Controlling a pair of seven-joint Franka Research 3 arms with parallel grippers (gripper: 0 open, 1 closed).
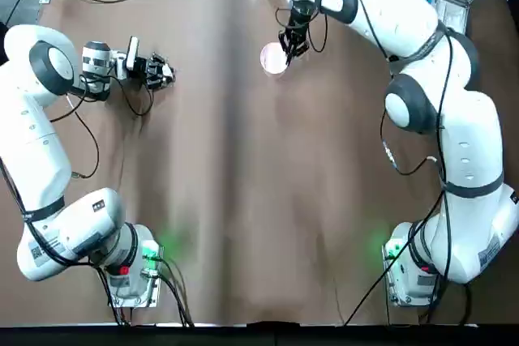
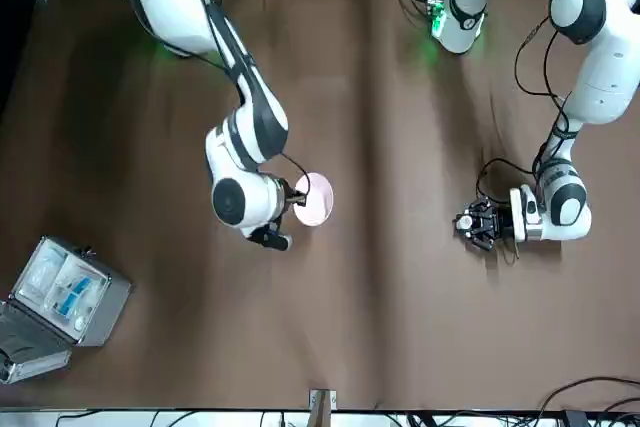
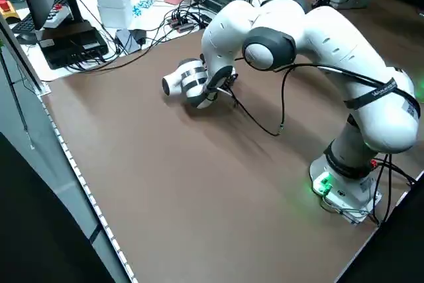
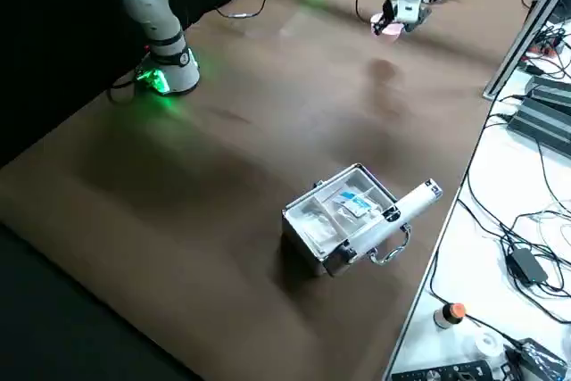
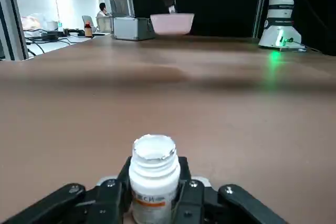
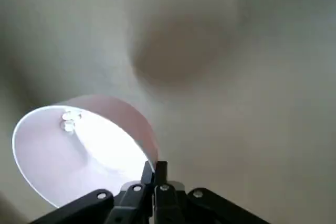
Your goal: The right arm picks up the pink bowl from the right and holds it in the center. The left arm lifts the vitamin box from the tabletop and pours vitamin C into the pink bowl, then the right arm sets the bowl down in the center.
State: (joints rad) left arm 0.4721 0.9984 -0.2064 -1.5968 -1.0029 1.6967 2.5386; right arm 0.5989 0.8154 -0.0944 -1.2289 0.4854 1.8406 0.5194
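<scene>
Bowl [image 1: 273,58], pale pink and round, is held above the counter [image 1: 227,224], near its middle from side to side and toward the edge across from the robot's bases. The right tool [image 6: 154,167] is closed on the rim, one finger inside and one outside, and the bowl's soft shadow falls on the brown surface, apart from it. A few small shiny white spots show inside by the wall; whether they are tablets or glare I cannot tell. Over on the robot's left, well apart from the bowl, the left tool [image 5: 155,174] grips a white bottle [image 5: 154,182] between its two fingers. The bottle stands upright in that grip, its pale top facing up and an orange band on its label; its base is hidden, so I cannot tell if it touches the counter. A grey hinged case [image 4: 343,216] sits open at the far right corner of the counter, with clear-covered compartments inside. Beyond the far edge, a white desk [image 4: 477,265] carries cables and black boxes.
</scene>
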